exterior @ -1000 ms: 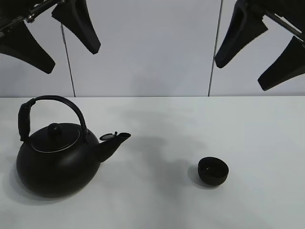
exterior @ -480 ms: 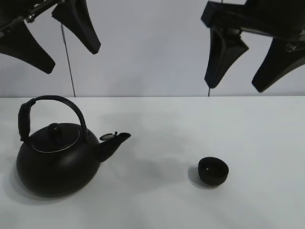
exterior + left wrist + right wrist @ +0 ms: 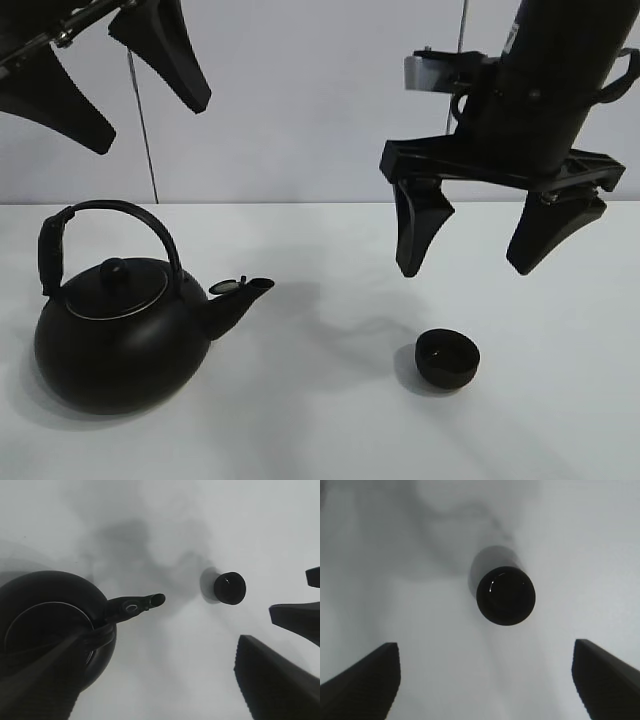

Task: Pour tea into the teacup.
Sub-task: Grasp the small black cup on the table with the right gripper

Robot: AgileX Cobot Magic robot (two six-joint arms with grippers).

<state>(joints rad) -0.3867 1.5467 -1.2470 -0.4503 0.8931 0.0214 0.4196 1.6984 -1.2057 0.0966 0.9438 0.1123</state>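
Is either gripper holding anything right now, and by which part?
Nothing is held. The right gripper hangs open above the small matte-black teacup, not touching it; the left gripper is open, well clear of the big round black kettle.

This looks like a robot lab or test cell, not a lived-in room. A plain white surface [image 3: 330,440] runs back to a pale grey wall [image 3: 300,100] of flat panels, with thin vertical seams [image 3: 151,175] between them. The light is even and soft, and the shadows are faint. Black robot arms hang over the scene, the left hand [image 3: 150,125] high by the wall and the right hand [image 3: 466,268] lower. A black kettle [image 3: 115,340] and a small black teacup [image 3: 447,358] stand well apart on the surface, like props
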